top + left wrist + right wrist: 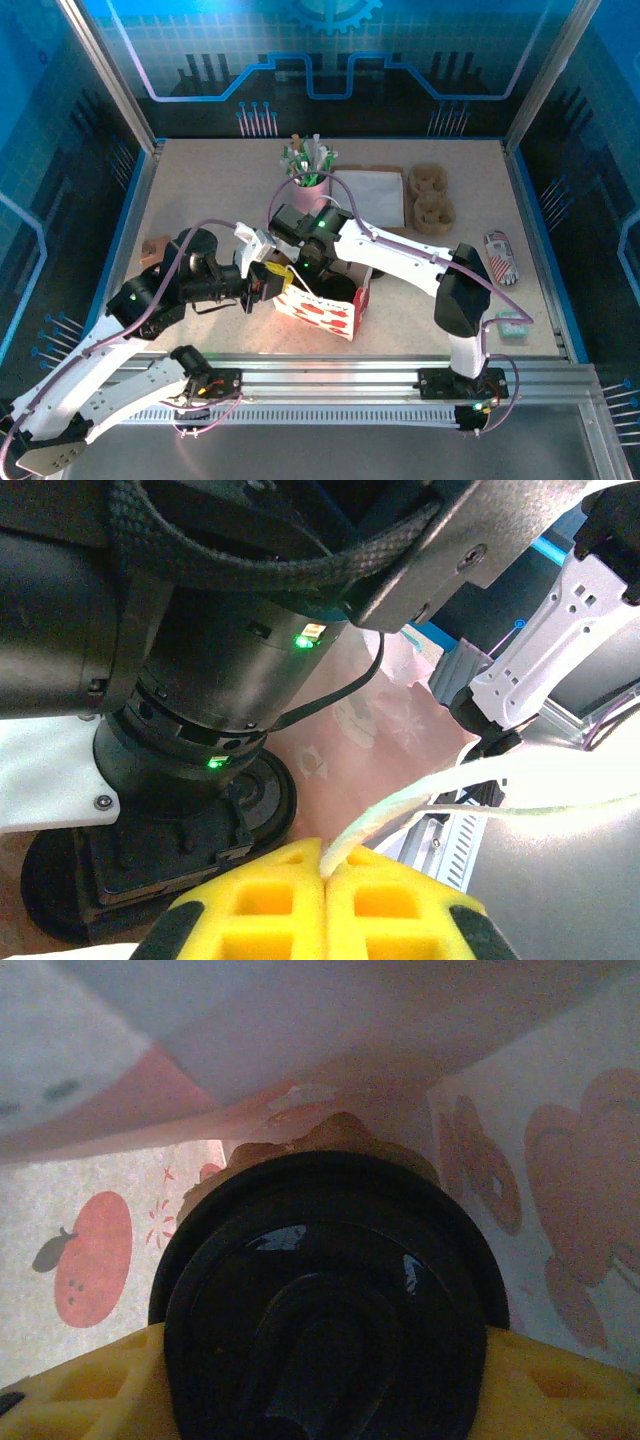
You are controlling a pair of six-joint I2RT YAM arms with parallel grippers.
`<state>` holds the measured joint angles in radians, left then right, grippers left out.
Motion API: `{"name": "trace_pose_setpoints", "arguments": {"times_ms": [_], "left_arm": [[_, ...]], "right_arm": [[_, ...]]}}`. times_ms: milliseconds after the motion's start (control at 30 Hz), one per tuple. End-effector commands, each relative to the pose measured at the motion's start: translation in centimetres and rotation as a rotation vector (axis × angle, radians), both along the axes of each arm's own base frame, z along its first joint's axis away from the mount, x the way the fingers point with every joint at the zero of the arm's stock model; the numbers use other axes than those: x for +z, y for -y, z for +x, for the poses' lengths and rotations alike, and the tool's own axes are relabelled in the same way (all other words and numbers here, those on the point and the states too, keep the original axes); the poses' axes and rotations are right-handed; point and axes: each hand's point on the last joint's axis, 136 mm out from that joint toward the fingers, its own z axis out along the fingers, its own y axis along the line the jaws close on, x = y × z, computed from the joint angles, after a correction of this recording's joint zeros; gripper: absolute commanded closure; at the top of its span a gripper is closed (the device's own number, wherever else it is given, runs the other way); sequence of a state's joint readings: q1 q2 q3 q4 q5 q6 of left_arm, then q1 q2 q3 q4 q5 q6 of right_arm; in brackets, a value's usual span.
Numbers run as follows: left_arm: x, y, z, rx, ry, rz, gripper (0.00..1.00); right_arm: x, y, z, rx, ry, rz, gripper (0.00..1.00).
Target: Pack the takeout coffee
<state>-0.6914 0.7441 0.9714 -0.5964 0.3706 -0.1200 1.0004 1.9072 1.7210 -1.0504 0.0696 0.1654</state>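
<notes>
High rear view over table (200,190), wrist views close at bag (328,314)

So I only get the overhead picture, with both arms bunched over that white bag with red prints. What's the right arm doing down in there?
Observer: Its wrist camera looks down inside the paper bag. The right gripper holds a round black lid between its yellow fingers. Whatever sits under the lid is hidden.
Visitor: And the left arm, is it just resting there?
Observer: No. The left gripper is pinched shut on a thin pale strip, which looks like the bag's handle or rim.
</notes>
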Motion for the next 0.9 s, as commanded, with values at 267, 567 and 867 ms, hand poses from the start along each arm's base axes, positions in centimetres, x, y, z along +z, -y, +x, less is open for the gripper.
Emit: {"name": "trace_pose_setpoints", "arguments": {"times_ms": [267,567,867], "left_arm": [[0.56,0.03,-0.3,-0.019,0.048,-0.011,1.0],[0.55,-0.01,-0.31,-0.018,0.049,-0.009,1.0],[0.55,-0.04,-0.35,-0.017,0.049,-0.011,1.0]], "right_arm": [[-6.64,3.52,-2.72,-0.023,-0.164,-0.221,0.4],[-6.79,3.37,-2.69,-0.022,-0.164,-0.218,0.37],[-6.99,3.59,-2.75,-0.024,-0.164,-0.223,0.36]]}}
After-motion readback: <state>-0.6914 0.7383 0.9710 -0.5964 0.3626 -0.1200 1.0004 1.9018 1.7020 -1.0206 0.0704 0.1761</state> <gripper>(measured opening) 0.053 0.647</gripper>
